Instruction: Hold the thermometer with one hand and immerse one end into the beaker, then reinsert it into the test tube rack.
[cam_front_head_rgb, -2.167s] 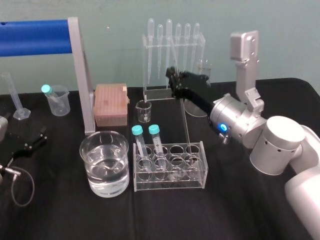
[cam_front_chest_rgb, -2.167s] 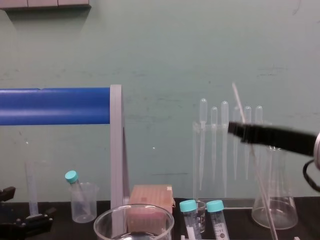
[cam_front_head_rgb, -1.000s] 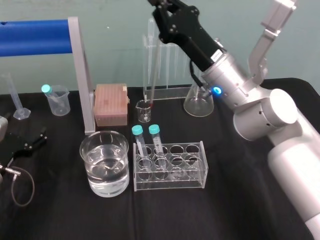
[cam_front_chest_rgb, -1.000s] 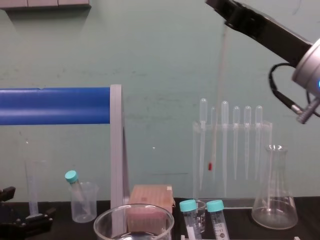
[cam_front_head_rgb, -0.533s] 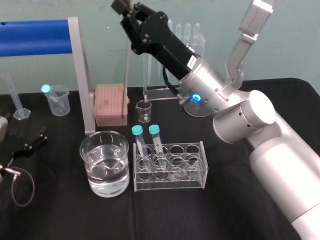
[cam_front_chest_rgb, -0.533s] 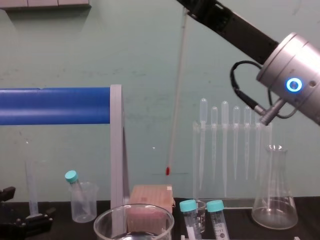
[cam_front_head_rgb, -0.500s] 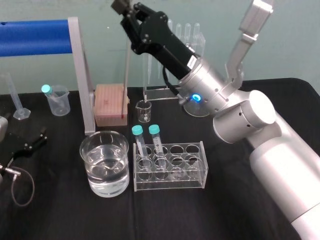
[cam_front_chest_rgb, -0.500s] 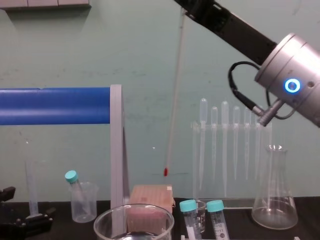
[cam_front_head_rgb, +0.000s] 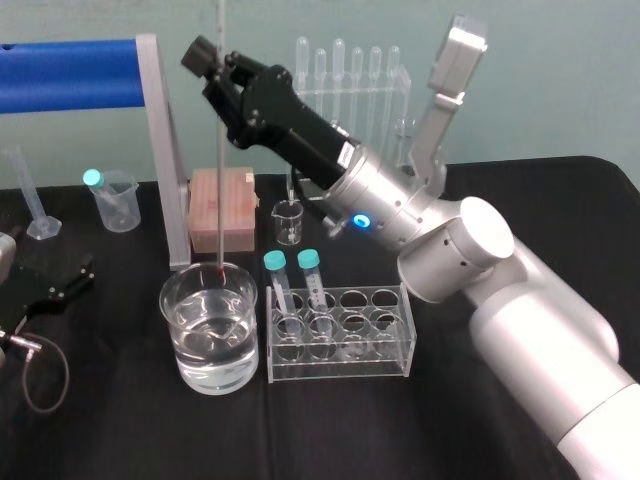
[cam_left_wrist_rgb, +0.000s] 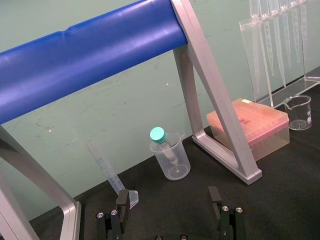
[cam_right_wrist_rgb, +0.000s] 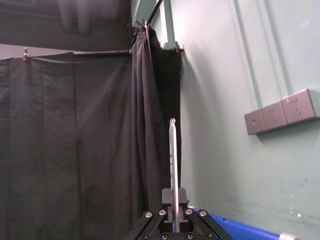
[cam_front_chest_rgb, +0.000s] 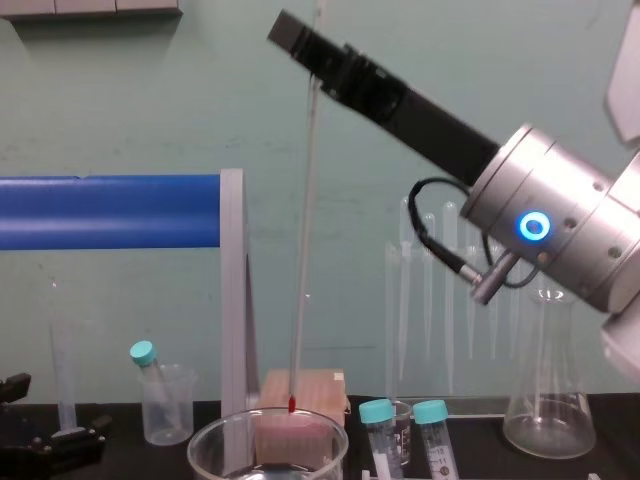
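Observation:
The thermometer (cam_front_head_rgb: 219, 160) hangs nearly upright, a thin clear rod with a small red tip. My right gripper (cam_front_head_rgb: 212, 62) is shut on its upper part, high above the table's left half. In the chest view the thermometer (cam_front_chest_rgb: 303, 240) ends just above the rim of the beaker (cam_front_chest_rgb: 266, 440), over its far side. The beaker (cam_front_head_rgb: 206, 345) is wide, clear and about half full of water. To its right stands the clear test tube rack (cam_front_head_rgb: 392, 345) with two teal-capped tubes. In the right wrist view the thermometer (cam_right_wrist_rgb: 173, 165) sticks up from the right gripper (cam_right_wrist_rgb: 174, 202). My left gripper (cam_left_wrist_rgb: 169, 206) rests open at the left table edge.
A blue bar on a grey frame (cam_front_head_rgb: 165, 150) stands just behind the beaker. A pink tip box (cam_front_head_rgb: 222, 205), a small glass beaker (cam_front_head_rgb: 288, 222), a pipette stand (cam_front_head_rgb: 345, 90) and a conical flask (cam_front_chest_rgb: 548, 400) stand behind. A plastic beaker with a capped tube (cam_front_head_rgb: 112, 198) is far left.
My right gripper has carried the thermometer left and down, from over the pink box to just above the beaker's mouth. The left arm has not moved.

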